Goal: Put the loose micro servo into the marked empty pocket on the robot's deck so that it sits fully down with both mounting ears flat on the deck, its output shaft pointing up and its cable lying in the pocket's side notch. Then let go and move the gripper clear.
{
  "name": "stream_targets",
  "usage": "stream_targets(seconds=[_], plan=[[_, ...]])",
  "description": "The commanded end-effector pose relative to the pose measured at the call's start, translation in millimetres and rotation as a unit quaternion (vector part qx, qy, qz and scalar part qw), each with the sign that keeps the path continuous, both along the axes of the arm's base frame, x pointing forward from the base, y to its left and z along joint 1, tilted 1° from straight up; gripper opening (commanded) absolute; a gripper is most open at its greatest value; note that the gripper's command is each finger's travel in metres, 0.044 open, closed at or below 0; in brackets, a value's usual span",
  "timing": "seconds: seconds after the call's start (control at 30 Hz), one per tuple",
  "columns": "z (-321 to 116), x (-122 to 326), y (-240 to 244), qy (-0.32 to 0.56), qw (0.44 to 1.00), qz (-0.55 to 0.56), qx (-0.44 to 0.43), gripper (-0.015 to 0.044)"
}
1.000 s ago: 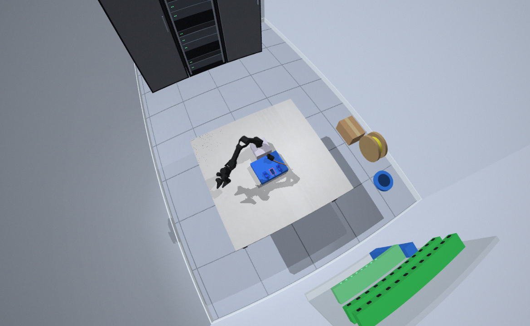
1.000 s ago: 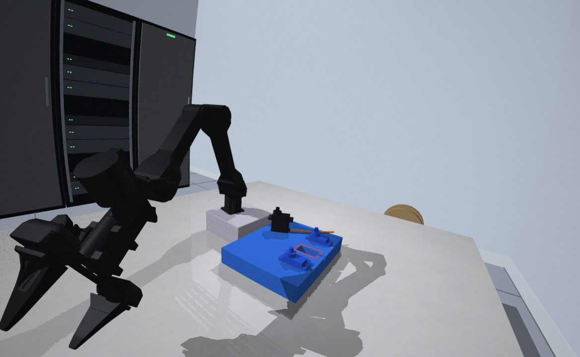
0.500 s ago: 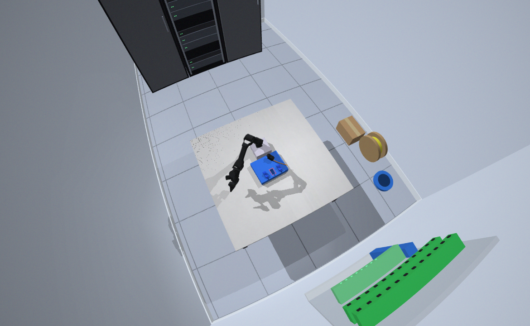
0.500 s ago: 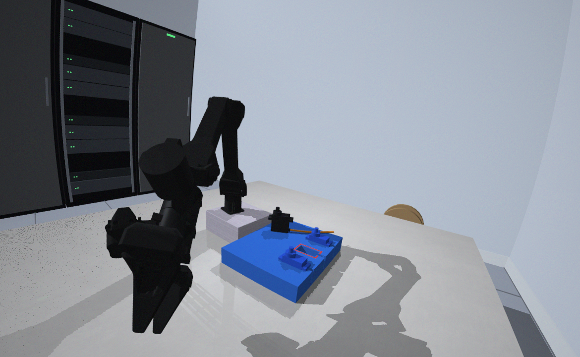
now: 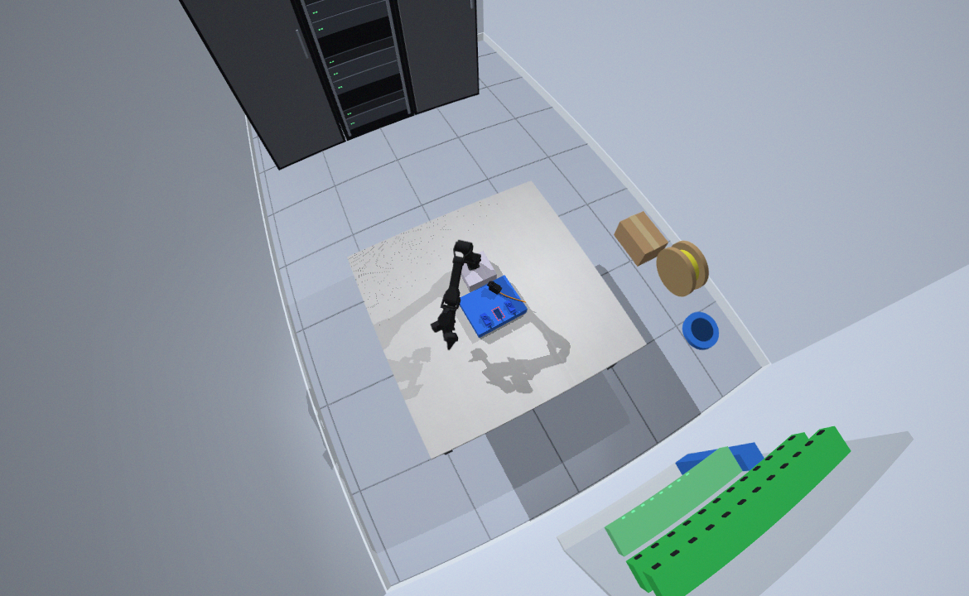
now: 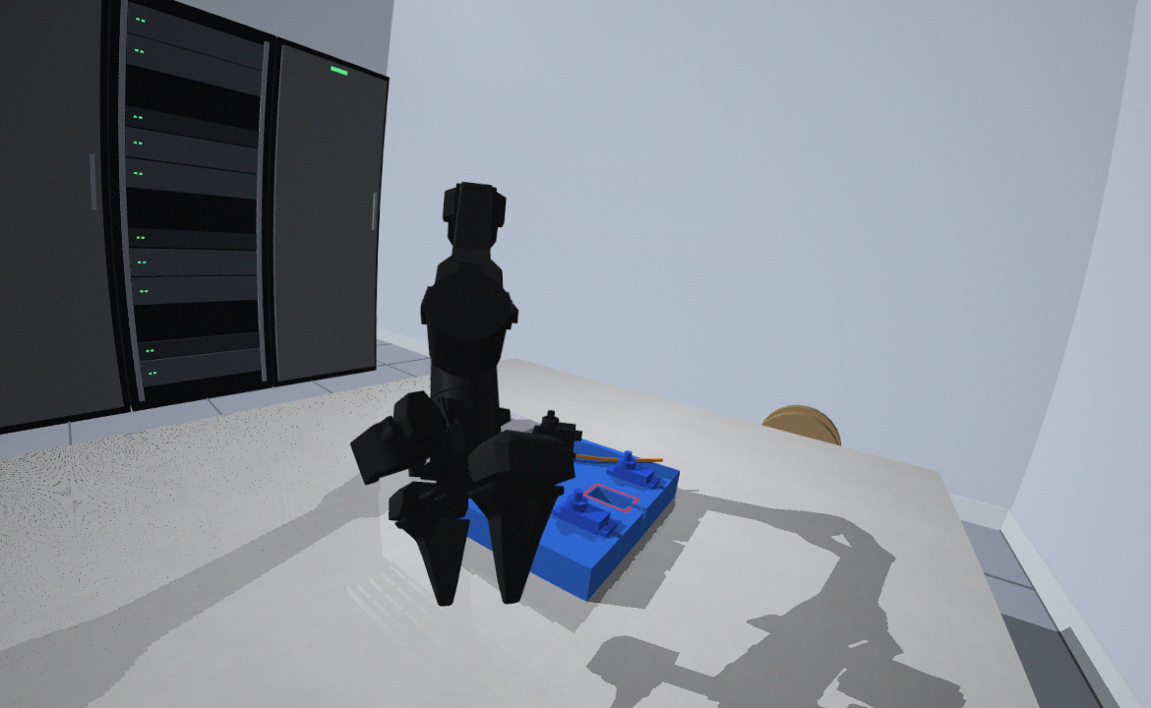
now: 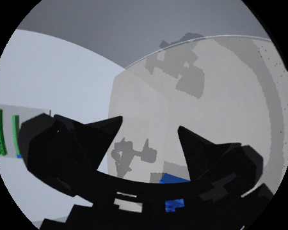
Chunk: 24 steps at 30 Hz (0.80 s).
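Nearest the exterior view, the gripper hung beside the deck, its fingers wide apart with nothing between them. Beyond lay the red-outlined pocket, unfilled, and farther back the black servo stood loose on the deck, shaft up — so grasping, seating, cable-laying and release all seemed left to do.

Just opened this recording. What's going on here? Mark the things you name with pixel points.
A black robot arm (image 5: 455, 277) (image 6: 471, 325) has its open hand (image 5: 449, 345) (image 6: 478, 602) (image 7: 151, 124) beside the blue deck (image 5: 475, 302) (image 6: 586, 572), holding nothing. The loose black servo (image 5: 494, 287) (image 6: 562, 430) stands on the deck, its orange cable (image 5: 512, 296) (image 6: 650, 459) trailing to one side. The red-outlined pocket (image 5: 498, 313) (image 6: 611, 498), between two blue servo shapes (image 5: 485, 320) (image 6: 586, 516) (image 5: 511, 308) (image 6: 633, 473), is empty, so the servo hasn't been placed.
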<state>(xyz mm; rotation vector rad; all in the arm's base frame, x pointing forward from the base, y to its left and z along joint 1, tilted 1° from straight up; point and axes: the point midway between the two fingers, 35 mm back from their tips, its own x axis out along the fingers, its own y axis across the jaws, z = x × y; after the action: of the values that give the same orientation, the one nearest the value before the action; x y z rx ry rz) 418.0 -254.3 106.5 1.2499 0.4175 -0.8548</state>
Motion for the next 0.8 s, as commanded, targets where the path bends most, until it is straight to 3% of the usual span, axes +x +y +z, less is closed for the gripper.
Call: stream_targets(seconds=[0.0, 0.37, 0.77], plan=[[-3.3, -1.7, 31.4, 0.038, 0.998, 0.057, -0.016, 0.0440], [-2.9, -11.8, 108.1, 0.116, 0.969, 0.209, -0.060, 0.0440], [-2.7, -39.7, 183.0, 0.186, 0.902, 0.375, -0.110, 0.0440]])
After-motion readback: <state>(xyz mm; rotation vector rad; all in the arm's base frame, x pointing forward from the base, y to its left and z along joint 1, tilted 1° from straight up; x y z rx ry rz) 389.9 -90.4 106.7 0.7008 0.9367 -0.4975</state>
